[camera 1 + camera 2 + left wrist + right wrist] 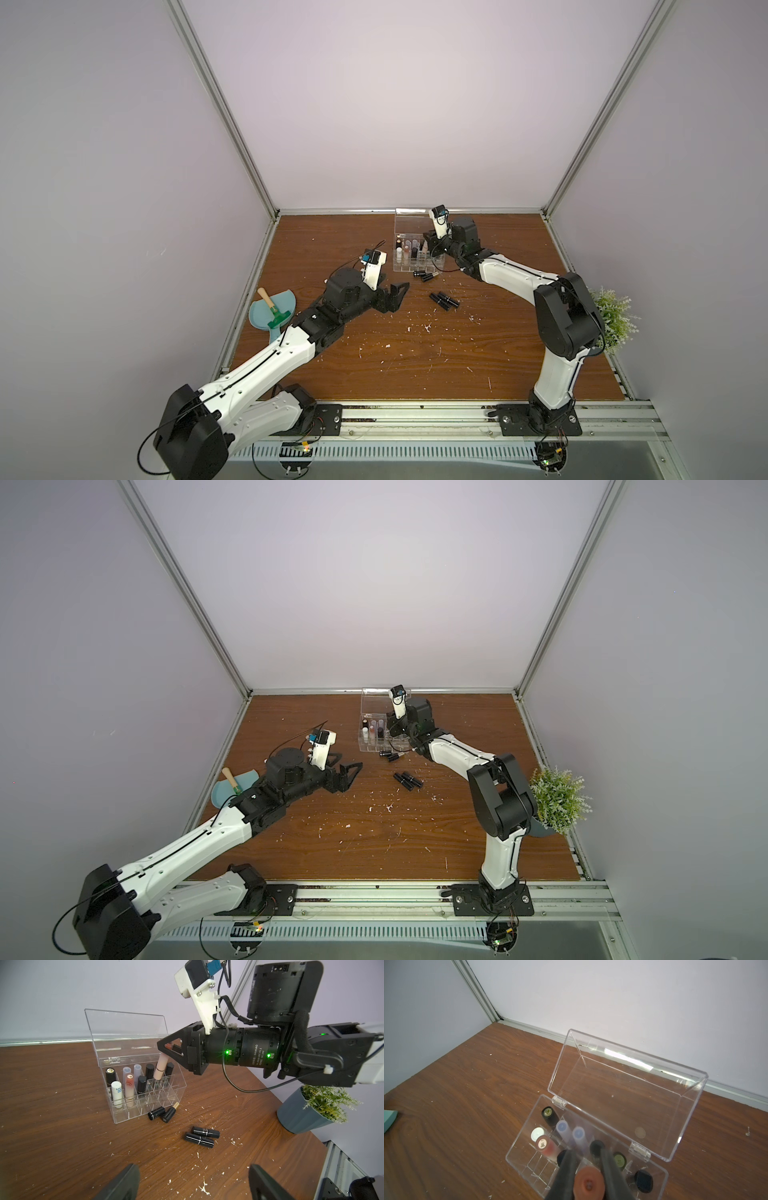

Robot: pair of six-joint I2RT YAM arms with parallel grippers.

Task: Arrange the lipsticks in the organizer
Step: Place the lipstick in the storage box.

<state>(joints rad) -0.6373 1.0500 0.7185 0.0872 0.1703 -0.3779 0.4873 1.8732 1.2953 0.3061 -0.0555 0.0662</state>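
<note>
Lipsticks not yet stowed number four, all black, all lying on the tabletop (374,353). Working from the near edge in a top view, my left hand (394,296) hovers well above the table at centre-left of the frame. Its jaws are spread wide and empty, pointing toward the loose tubes. One pair (444,300) lies side by side to its right in the frame. A second pair (424,275), one tube gold-ended, lies just beside the organizer's front wall. The organizer (409,267) sits above frame centre, near the back wall. Several tubes stand upright in its rear rows and its front compartments are bare.

Step in hand: insertion. My right hand (166,1046) is clamped on the top of a beige-pink tube (160,1068). The tube is tilted, its lower end at the mouth of a middle-row cell, apparently not seated. Next move, as I judge it: bring the tube upright, lower it, then release.

Clearances: black tubes stand close beside that cell, and the thin dividers could catch the tip. The open lid (124,1032) stands behind, leaning back. Open tabletop is ample in the lower frame. The dustpan (258,322) and potted plant (613,316) sit at the side edges.
</note>
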